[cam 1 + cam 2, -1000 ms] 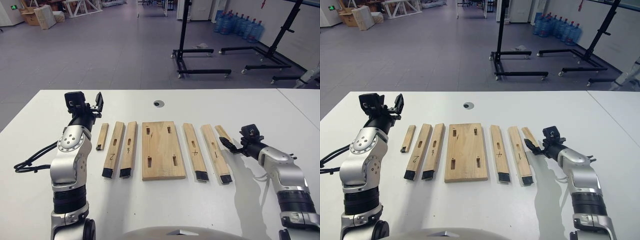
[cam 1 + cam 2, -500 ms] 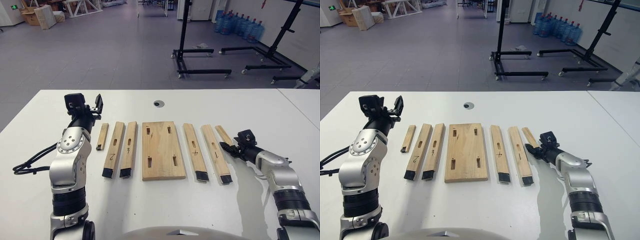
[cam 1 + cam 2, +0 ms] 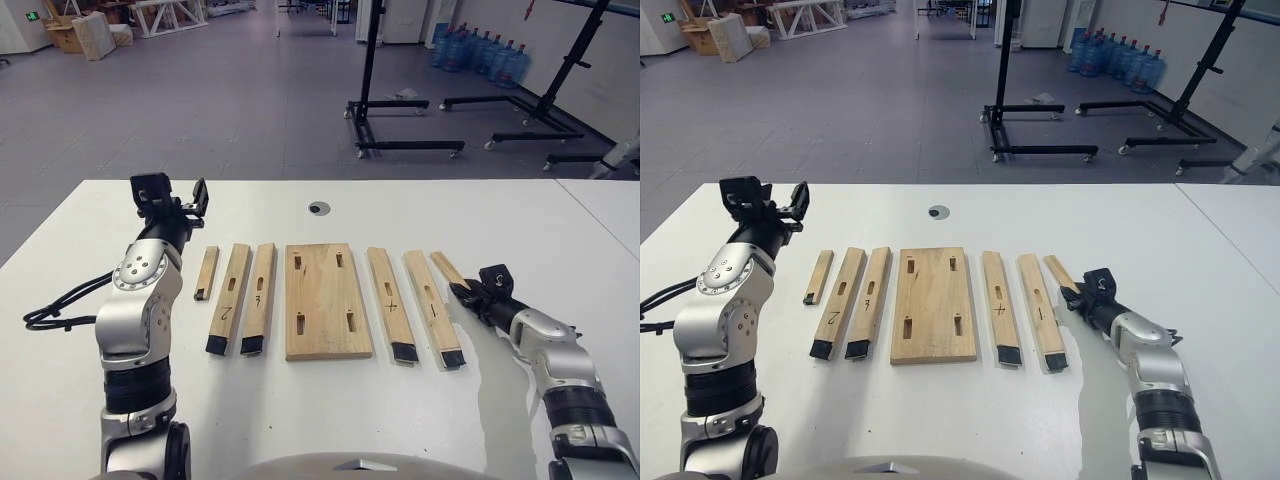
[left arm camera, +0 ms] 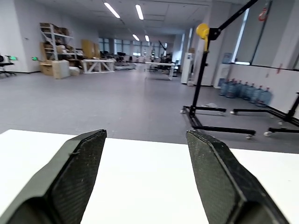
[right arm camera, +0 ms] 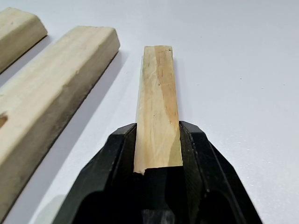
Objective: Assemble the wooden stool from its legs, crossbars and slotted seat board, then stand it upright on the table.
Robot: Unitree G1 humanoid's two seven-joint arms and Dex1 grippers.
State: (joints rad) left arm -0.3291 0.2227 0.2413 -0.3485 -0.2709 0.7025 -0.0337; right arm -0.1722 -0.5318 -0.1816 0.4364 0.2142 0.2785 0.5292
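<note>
Seven wooden parts lie flat in a row on the white table (image 3: 500,215). Largest is the slotted seat board (image 3: 327,299) at the centre, with the left legs (image 3: 258,298) just beside it on one side and the right legs (image 3: 389,303) on the other. Outermost are the short pieces: the left crossbar (image 3: 205,272) and the right crossbar (image 5: 158,102). The right tool (image 5: 158,128) is clamped on the right crossbar's near end, a finger against each side. That grip sits far from the middle, so I judge a slow, level lift best, or the free end may sag or twist. The left tool (image 4: 145,135) hangs partly open above the table's far left, holding nothing.
</note>
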